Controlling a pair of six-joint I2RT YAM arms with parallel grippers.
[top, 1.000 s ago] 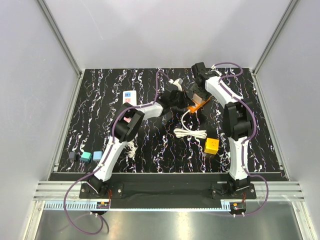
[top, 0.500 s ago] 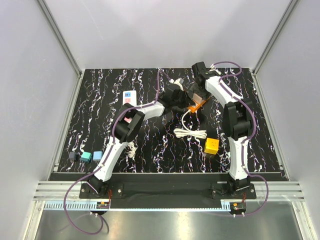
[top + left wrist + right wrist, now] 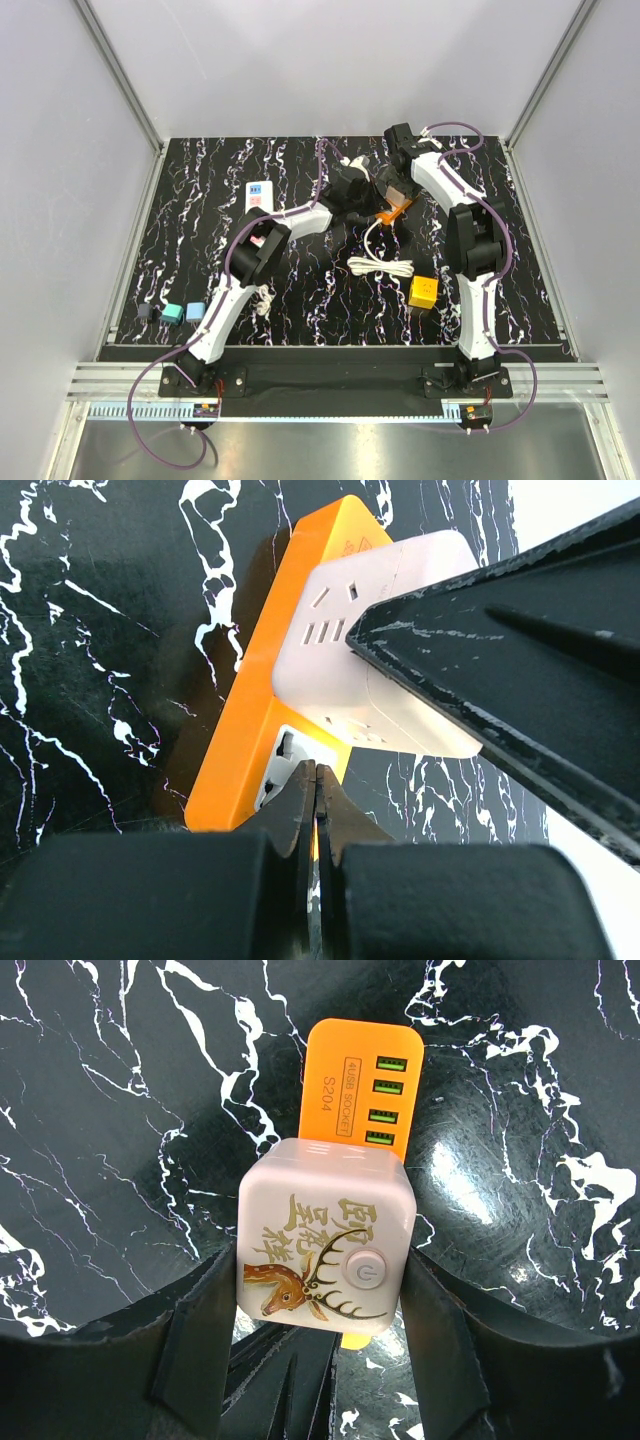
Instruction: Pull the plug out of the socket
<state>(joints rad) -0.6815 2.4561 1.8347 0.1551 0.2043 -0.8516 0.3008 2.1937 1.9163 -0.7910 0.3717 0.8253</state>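
Note:
A white power strip with coloured squares lies at mid left, partly under my left arm; no plug shows on its visible part. Right of centre, a pink-white cube adapter (image 3: 325,1235) with a deer print sits plugged on the socket, an orange USB base (image 3: 362,1070). My right gripper (image 3: 320,1265) is shut on the cube's two sides; it also shows in the top view (image 3: 397,188). My left gripper (image 3: 316,772) is shut, with its tips against the near end of the orange base (image 3: 245,730), just below the cube (image 3: 335,650). The right gripper's fingers (image 3: 500,660) cross the left wrist view.
A coiled white cable (image 3: 380,264) lies in front of the orange base (image 3: 392,212). A yellow cube (image 3: 423,292) sits near the right arm. Two teal blocks (image 3: 172,313) and a small dark block (image 3: 144,311) lie at the near left. Grey walls enclose the table.
My left gripper has shifted slightly farther and to the right, against the orange base. My right gripper stays on the cube with little motion.

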